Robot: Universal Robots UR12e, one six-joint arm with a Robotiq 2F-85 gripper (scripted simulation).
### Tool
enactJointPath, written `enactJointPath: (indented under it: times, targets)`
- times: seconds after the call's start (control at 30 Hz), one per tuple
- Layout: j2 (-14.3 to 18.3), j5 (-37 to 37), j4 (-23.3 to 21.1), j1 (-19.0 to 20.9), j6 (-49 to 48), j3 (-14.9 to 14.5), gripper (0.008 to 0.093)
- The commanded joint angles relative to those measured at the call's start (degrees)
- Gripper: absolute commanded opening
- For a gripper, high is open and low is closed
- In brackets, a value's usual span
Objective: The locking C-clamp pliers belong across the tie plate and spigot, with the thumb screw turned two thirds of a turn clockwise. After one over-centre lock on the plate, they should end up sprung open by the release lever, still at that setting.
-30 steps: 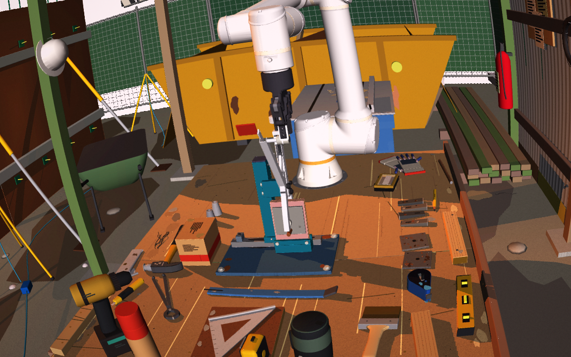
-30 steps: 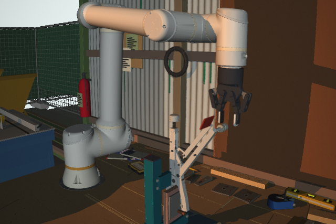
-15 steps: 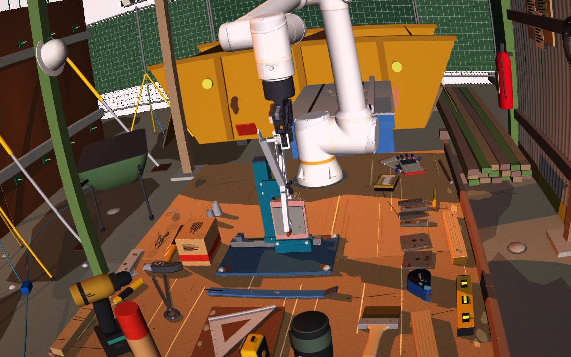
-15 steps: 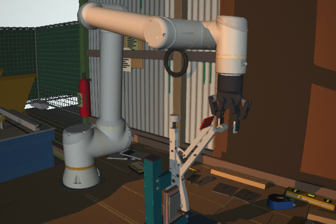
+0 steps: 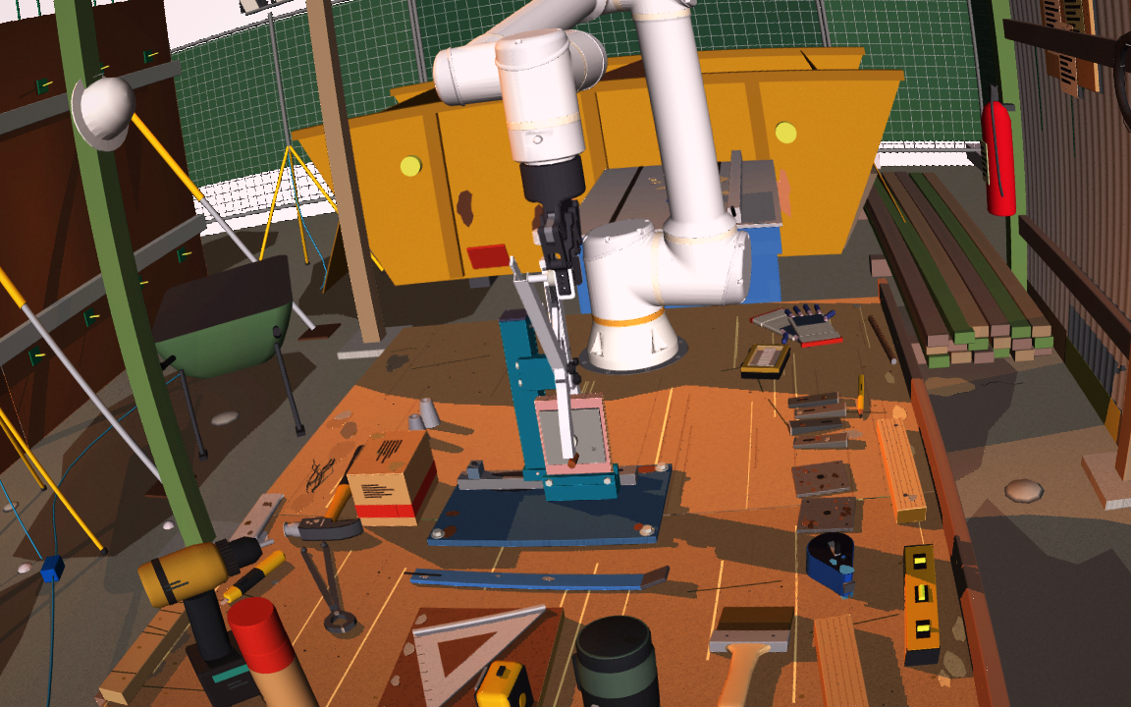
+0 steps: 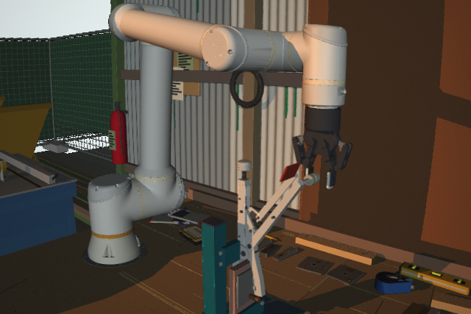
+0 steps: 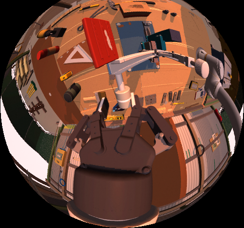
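The round knob (image 6: 312,178) (image 7: 123,98) at the tip of the pliers' swung-out handle sits between my fingers, just below my palm. The pale locking C-clamp pliers (image 5: 552,352) (image 6: 253,234) stand upright against a teal post (image 5: 522,387), their jaws reaching down over the pink-framed tie plate (image 5: 572,437) (image 6: 239,287) and a small brown spigot (image 5: 572,460). The knurled thumb screw (image 6: 244,166) (image 7: 201,65) tops the fixed handle, apart from me. A red release lever (image 5: 488,257) (image 6: 290,171) (image 7: 99,42) sticks out beside the swung-out handle. My gripper (image 5: 563,277) (image 6: 319,179) (image 7: 118,104) is open around the knob and holds nothing.
The blue base plate (image 5: 552,514) carries the teal post on the orange workbench. A cardboard box (image 5: 390,479) sits left of it and a blue bar (image 5: 539,579) in front. Steel plates (image 5: 823,479) and a wooden strip (image 5: 899,457) lie to the right. My arm's base (image 5: 636,325) stands behind.
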Motion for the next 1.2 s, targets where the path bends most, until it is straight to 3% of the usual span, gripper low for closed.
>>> enactJointPath:
  times: [0.0, 0.23, 0.97, 1.17]
  targets:
    - [-0.03, 0.0, -0.02, 0.0, 0.0, -0.06, 0.052]
    - [-0.03, 0.0, -0.02, 0.0, 0.0, -0.05, 0.052]
    - [-0.03, 0.0, -0.02, 0.0, 0.0, -0.05, 0.008]
    - [-0.38, 0.0, 0.17, -0.04, -0.04, 0.11, 0.008]
